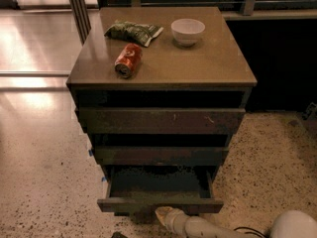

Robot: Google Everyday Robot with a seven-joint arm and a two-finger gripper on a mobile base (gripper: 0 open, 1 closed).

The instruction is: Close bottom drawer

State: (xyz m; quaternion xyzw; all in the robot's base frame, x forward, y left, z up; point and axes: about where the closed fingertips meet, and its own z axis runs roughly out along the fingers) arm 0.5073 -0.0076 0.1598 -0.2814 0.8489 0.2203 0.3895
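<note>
Bottom drawer (158,188) sits at the foot of the cabinet (163,78), pulled well out toward me, with its shallow box and olive-brown floor open to the camera. I judge it a stiff wooden box, light for its size, that should run straight back on its slides with a modest, steady shove. The front has no handle, so I would not grasp it at all. I would press flat against the dark front near its middle, so the box does not skew and bind.

My gripper (164,215) is low in the view, just in front of that drawer front and close to its centre. It is closed, but I cannot tell whether it touches the wood or stands just off it.

From this high angle the front shows only as a thin edge. The slides are hidden, and the back of the box is lost in shadow under the middle drawer (161,155). The arm (203,227) is cut off at the bottom of the frame. The top drawer (161,121) also stands a little proud. A can (128,60), a bowl (187,30) and a packet (133,31) rest on top, so I'd avoid a hard slam.
</note>
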